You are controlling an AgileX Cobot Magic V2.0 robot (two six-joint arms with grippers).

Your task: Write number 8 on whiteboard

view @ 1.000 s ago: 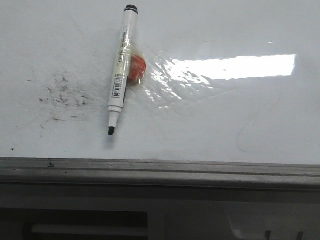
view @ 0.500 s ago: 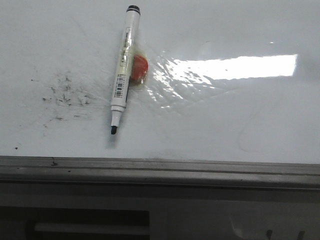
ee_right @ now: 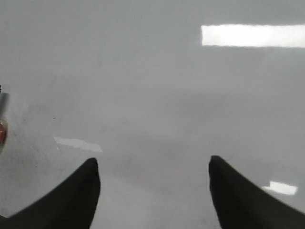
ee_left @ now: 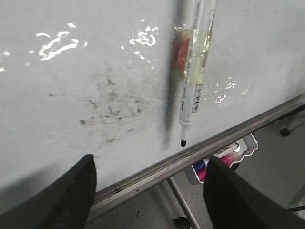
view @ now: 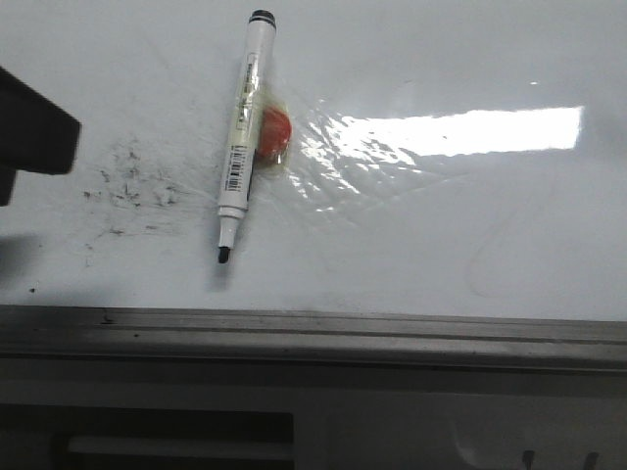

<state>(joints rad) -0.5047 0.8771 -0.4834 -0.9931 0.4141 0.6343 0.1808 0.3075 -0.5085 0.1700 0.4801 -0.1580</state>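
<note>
You see the large glossy white whiteboard point(view: 411, 215) with its grey metal frame edge point(view: 313, 333) filling the front view, carrying scattered black smudge specks point(view: 132, 186) but no drawn figure 8, and the white uncapped marker point(view: 241, 132) lies taped flat on it with a red blob point(view: 274, 134) just beside its barrel. Your left gripper point(ee_left: 150, 191) hangs over the board near the frame edge with its jaws spread wide, the marker's black tip point(ee_left: 183, 142) lying beyond the fingers and apart from them. Your right gripper point(ee_right: 155, 191) is likewise spread, over bare board with nothing between its fingers.
</note>
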